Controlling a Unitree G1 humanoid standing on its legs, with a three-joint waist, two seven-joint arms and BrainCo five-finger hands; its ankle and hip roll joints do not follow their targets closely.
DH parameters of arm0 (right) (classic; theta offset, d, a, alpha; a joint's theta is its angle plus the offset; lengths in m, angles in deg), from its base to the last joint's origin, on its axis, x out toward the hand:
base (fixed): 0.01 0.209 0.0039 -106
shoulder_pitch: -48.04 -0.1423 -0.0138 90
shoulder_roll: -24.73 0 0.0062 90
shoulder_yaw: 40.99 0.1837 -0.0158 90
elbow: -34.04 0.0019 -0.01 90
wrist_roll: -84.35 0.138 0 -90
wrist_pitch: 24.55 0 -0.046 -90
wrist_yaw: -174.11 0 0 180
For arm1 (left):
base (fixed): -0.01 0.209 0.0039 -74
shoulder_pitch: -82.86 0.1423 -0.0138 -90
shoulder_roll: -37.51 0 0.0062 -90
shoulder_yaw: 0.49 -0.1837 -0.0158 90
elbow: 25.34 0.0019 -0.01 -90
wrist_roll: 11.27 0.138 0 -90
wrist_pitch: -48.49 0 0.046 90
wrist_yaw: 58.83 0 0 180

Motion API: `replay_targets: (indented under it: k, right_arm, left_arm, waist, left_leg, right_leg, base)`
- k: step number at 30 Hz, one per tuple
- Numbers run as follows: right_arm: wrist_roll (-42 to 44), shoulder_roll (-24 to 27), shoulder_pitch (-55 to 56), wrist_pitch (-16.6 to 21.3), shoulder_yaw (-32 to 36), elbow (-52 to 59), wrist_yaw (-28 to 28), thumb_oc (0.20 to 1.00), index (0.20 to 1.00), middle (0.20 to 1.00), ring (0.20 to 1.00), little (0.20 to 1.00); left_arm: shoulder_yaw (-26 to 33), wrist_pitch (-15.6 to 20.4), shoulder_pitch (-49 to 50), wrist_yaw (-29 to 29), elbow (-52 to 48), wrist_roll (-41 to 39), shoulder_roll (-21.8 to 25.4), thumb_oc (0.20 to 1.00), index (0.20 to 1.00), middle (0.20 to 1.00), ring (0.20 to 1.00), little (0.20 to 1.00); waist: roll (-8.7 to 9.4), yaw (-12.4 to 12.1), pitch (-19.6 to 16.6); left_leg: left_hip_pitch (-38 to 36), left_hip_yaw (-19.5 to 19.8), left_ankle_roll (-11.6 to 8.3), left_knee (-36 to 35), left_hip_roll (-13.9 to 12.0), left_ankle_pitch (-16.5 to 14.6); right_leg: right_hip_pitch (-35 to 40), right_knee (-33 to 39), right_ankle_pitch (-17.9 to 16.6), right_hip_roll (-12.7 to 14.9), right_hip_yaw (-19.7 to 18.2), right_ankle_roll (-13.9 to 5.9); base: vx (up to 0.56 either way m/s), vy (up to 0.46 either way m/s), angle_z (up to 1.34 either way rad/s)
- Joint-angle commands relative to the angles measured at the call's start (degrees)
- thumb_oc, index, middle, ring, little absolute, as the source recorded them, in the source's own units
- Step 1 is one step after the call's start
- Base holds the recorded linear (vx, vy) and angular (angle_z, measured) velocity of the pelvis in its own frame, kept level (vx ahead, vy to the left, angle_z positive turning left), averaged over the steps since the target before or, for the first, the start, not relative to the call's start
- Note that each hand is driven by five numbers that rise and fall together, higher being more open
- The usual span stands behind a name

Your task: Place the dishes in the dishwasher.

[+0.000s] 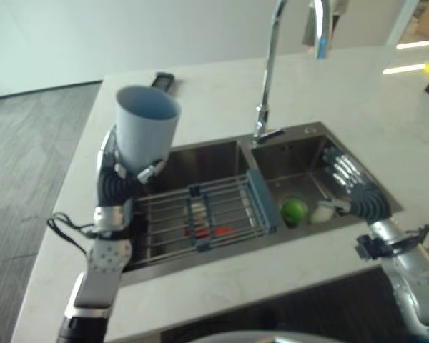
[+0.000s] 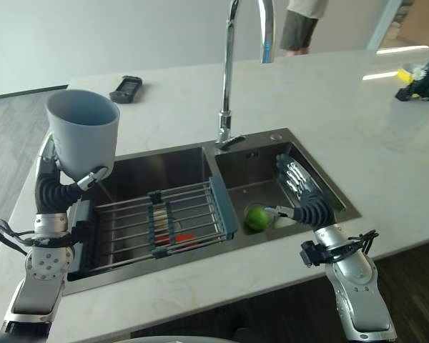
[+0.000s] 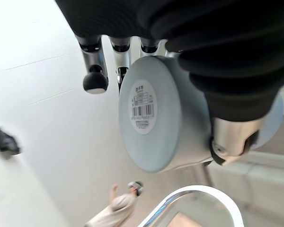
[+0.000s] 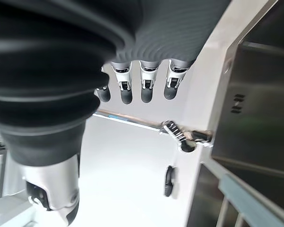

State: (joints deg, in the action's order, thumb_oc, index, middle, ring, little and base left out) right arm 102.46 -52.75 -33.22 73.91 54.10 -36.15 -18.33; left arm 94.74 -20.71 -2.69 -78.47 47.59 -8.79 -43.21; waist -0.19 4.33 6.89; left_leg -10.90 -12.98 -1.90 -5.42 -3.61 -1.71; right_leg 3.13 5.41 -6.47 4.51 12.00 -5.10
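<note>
- Left hand (image 2: 66,187) is raised above the left edge of the sink, with its fingers and thumb curled round the lower part of a pale blue cup (image 2: 84,131).
- The cup stands upright in this grasp, its open mouth upward, and nothing can be seen inside it from the head views.
- In the left wrist view the round base of the cup (image 3: 149,111) faces the camera and carries a white label; the thumb (image 3: 233,142) presses on the side wall and the fingers (image 3: 95,80) reach round the other side.
- Right hand (image 2: 304,193) hangs over the right basin of the double steel sink (image 2: 322,179), with its fingers straight and spread, holding nothing.
- A green round object (image 2: 257,218), maybe a lime or a small ball, lies on the bottom of the right basin, just beside the thumb of the right hand; whether they touch is not clear.
- A wire drying rack with blue ends (image 2: 164,214) lies across the left basin, and something red (image 2: 177,239) shows under its bars.
- A tall curved faucet (image 2: 230,64) rises behind the divider between the two basins.
- A dark flat device (image 2: 126,88) lies on the white countertop (image 2: 343,114) behind the sink, well apart from both hands.
- A person (image 2: 300,25) stands at the far side of the counter.
</note>
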Motion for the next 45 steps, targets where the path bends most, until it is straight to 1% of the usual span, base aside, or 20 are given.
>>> replay_targets:
  k: [1,9,10,12,13,14,15,17,19,20,21,23,25,27,28,31,32,34,38,45]
  right_arm:
    - [1.9,-1.3,-3.3,5.8,2.0,5.1,1.5,1.0,1.0,1.0,1.0,1.0]
    - [2.8,1.1,-3.3,8.1,3.9,8.8,3.4,1.0,1.0,1.0,1.0,1.0]
    - [2.7,3.0,-5.8,9.9,3.3,7.6,6.1,1.0,1.0,1.0,1.0,1.0]
    - [2.7,2.7,-5.2,12.6,4.1,6.5,7.1,1.0,1.0,1.0,1.0,1.0]
    - [2.5,2.5,-4.9,13.2,4.2,6.3,7.1,1.0,1.0,1.0,1.0,1.0]
    - [-0.3,1.7,-3.9,15.6,4.7,4.4,9.1,1.0,1.0,1.0,1.0,1.0]
    - [-0.4,1.7,-3.8,15.8,4.9,4.2,9.2,1.0,1.0,1.0,1.0,1.0]
    - [-0.2,2.1,-3.8,16.4,6.3,3.1,10.6,1.0,1.0,1.0,1.0,1.0]
    - [2.7,2.0,-5.1,16.7,8.9,2.0,11.9,1.0,1.0,1.0,1.0,1.0]
    - [2.8,1.6,-5.6,16.6,9.2,1.9,11.8,1.0,1.0,1.0,1.0,1.0]
    - [0.4,0.1,-6.1,17.0,8.7,2.0,12.4,1.0,1.0,1.0,1.0,1.0]
    - [-1.8,-2.6,-4.8,17.5,7.5,3.5,11.9,1.0,1.0,1.0,1.0,1.0]
    - [-1.6,-4.0,-3.9,17.3,6.8,4.4,11.1,1.0,1.0,1.0,1.0,1.0]
    - [-2.2,-5.1,-2.9,17.3,6.7,5.1,10.7,1.0,1.0,1.0,1.0,1.0]
    - [-2.2,-5.2,-2.8,17.5,6.4,4.9,10.2,1.0,1.0,1.0,1.0,1.0]
    - [-1.2,-2.8,-4.3,16.2,6.2,5.0,13.1,1.0,1.0,1.0,1.0,1.0]
    - [-0.5,-2.2,-4.8,15.9,6.0,5.1,12.7,1.0,1.0,1.0,1.0,1.0]
    - [0.2,-0.9,-6.3,15.3,4.8,4.8,13.1,1.0,1.0,1.0,1.0,1.0]
    - [0.6,-0.6,-8.7,16.6,1.5,4.2,13.1,1.0,1.0,1.0,1.0,1.0]
    - [1.8,-0.8,-12.0,14.7,-3.0,4.3,11.3,1.0,1.0,1.0,1.0,1.0]
  left_arm:
    - [2.8,6.9,-2.9,-0.4,-1.5,-6.0,2.7,0.2,0.2,0.2,0.2,0.2]
    - [6.3,12.9,3.1,2.2,-8.2,-14.8,0.4,0.2,0.2,0.2,0.2,0.2]
    - [5.2,16.0,1.7,3.6,-7.8,-17.3,0.0,0.2,0.2,0.2,0.2,0.2]
    - [4.0,18.9,0.2,4.7,-7.7,-16.2,-0.2,0.2,0.2,0.2,0.2,0.2]
    - [3.8,19.3,0.0,4.7,-7.8,-15.9,-0.2,0.2,0.2,0.2,0.2,0.2]
    - [2.6,20.4,-2.2,6.9,-7.3,-18.2,0.0,0.2,0.2,0.2,0.2,0.2]
    - [2.5,20.6,-2.5,7.2,-7.1,-18.6,0.0,0.2,0.2,0.2,0.2,0.2]
    - [1.6,21.5,-4.1,8.5,-6.1,-20.3,0.3,0.2,0.2,0.2,0.2,0.2]
    - [0.9,22.4,-4.6,11.3,-5.9,-22.2,0.7,0.2,0.2,0.2,0.2,0.2]
    - [0.9,22.2,-4.6,11.4,-6.3,-22.4,0.8,0.2,0.2,0.2,0.2,0.2]
    - [0.9,21.5,-4.9,13.0,-6.7,-24.3,0.6,0.2,0.2,0.2,0.2,0.2]
    - [2.1,19.4,-3.8,15.3,-8.1,-27.2,-0.1,0.2,0.2,0.2,0.2,0.2]
    - [2.8,18.2,-3.3,16.1,-9.0,-27.1,-0.4,0.2,0.2,0.2,0.2,0.2]
    - [2.1,17.0,-4.0,16.5,-9.6,-27.9,-0.5,0.2,0.2,0.2,0.2,0.2]
    - [1.2,16.6,-4.9,15.6,-9.0,-27.2,-0.6,0.2,0.2,0.2,0.2,0.2]
    - [-2.5,14.3,-8.4,15.1,-7.0,-26.3,-1.1,0.2,0.2,0.2,0.2,0.2]
    - [-3.5,14.2,-9.1,13.7,-6.6,-24.8,-1.4,0.2,0.2,0.2,0.2,0.2]
    - [-5.5,14.6,-10.2,10.4,-6.3,-21.4,-1.7,0.2,0.2,0.2,0.2,0.2]
    - [-2.8,16.1,-7.6,8.3,-7.3,-21.2,-0.9,0.2,0.2,0.2,0.2,0.2]
    - [0.1,15.0,-5.3,4.2,-8.4,-18.3,-0.6,0.2,0.2,0.2,0.2,0.2]
  waist:
    - [0.63,0.2,-0.7]
    - [-0.36,-4.5,1.6]
    - [1.39,-4.2,2.3]
    - [3.11,-2.9,2.3]
    - [3.04,-2.4,2.2]
    - [1.82,0.6,1.3]
    - [1.62,1.0,1.1]
    - [0.79,2.2,0.2]
    - [0.6,2.6,-0.4]
    - [0.71,2.2,-0.3]
    - [0.9,0.5,0.2]
    - [1.39,-2.2,1.4]
    - [1.81,-3.3,2.0]
    - [2.21,-2.5,2.7]
    - [2.11,-1.3,3.0]
    - [1.7,1.4,2.0]
    - [1.68,1.3,1.7]
    - [2.04,0.2,1.3]
    - [2.25,-4.4,1.3]
    - [1.02,-6.7,0.0]
  left_leg:
    - [0.3,0.6,-1.45,0.4,-0.6,-2.2]
    - [6.9,3.4,-5.9,1.5,-3.8,3.6]
    - [7.9,0.4,-3.91,11.5,-1.3,-2.2]
    - [7.7,-2.2,-2.55,20.1,-0.2,-5.5]
    - [7.0,-2.7,-2.58,21.3,-0.4,-6.4]
    - [0.7,-8.5,-4.39,21.9,-3.0,-4.7]
    - [0.0,-9.3,-4.71,21.5,-3.5,-4.2]
    - [-3.2,-12.9,-6.36,19.1,-6.2,-3.5]
    - [-6.9,-14.5,-4.65,9.3,-4.9,-7.5]
    - [-7.1,-14.0,-3.92,7.7,-4.5,-8.7]
    - [-6.3,-12.4,-3.29,4.2,-2.7,-9.6]
    - [-5.0,-8.3,-2.61,1.5,0.3,-9.4]
    - [-4.5,-6.0,-1.9,0.8,1.9,-9.5]
    - [-2.6,-2.1,-1.0,0.5,3.4,-7.6]
    - [-1.8,0.9,-0.2,0.4,3.7,-7.1]
    - [1.7,9.1,2.28,0.4,4.8,-4.9]
    - [2.6,10.2,2.57,0.4,5.0,-4.1]
    - [3.7,10.8,2.62,0.6,5.0,-3.1]
    - [3.2,12.2,2.57,0.7,5.0,-3.3]
    - [3.2,15.4,2.09,0.4,5.1,-2.3]
  right_leg:
    - [4.5,-1.0,6.8,1.3,0.0,-3.39]
    - [3.7,-0.4,7.8,0.5,3.5,-1.74]
    - [2.2,-0.4,6.8,2.5,5.3,-1.25]
    - [0.0,-0.4,3.8,4.5,8.2,-0.9]
    - [-0.3,-0.4,3.5,4.5,8.9,-0.91]
    - [-2.7,-1.2,1.5,4.9,14.6,-0.59]
    - [-2.8,-1.2,1.3,4.9,15.4,-0.57]
    - [-3.3,-1.2,1.0,5.0,17.5,-1.34]
    - [-5.4,-1.9,-3.2,8.4,19.3,-5.11]
    - [-5.9,-2.1,-4.2,9.6,19.3,-6.26]
    - [-6.6,-3.2,-7.5,13.3,20.0,-8.49]
    - [-7.6,-6.4,-10.9,18.1,20.6,-9.76]
    - [-8.1,-7.2,-11.7,19.9,20.0,-9.9]
    - [-8.8,-5.6,-10.9,18.7,15.5,-9.58]
    - [-9.8,-5.9,-10.3,17.0,10.2,-9.42]
    - [-9.3,-13.1,-0.2,6.2,-5.5,-6.32]
    - [-8.8,-14.2,2.1,4.0,-7.1,-5.61]
    - [-7.1,-13.6,5.3,2.6,-6.1,-4.71]
    - [-3.8,-10.7,5.4,4.5,-1.4,-5.33]
    - [-1.0,-6.9,6.0,2.4,-2.6,-4.41]
  base:
    - [0.05,-0.231,0.26]
    - [-0.12,-0.137,0.45]
    - [-0.6,-0.033,0.9]
    - [-0.5,0.0,1.11]
    - [-0.55,0.127,1.74]
    - [-0.42,0.146,1.6]
    - [-0.42,0.208,2.35]
    - [-0.35,0.377,2.26]
    - [-0.45,0.561,2.8]
    - [-0.37,0.64,2.62]
    - [-0.37,0.744,1.94]
    - [-0.3,0.704,1.19]
    - [-0.18,0.432,1.23]
    - [-0.15,0.378,0.87]
    - [-0.06,0.372,1.57]
    - [-0.02,0.289,2.52]
    - [-0.04,0.217,2.85]
    - [-0.04,0.099,1.53]
    - [-0.1,-0.12,0.49]
    - [-0.05,-0.105,0.02]
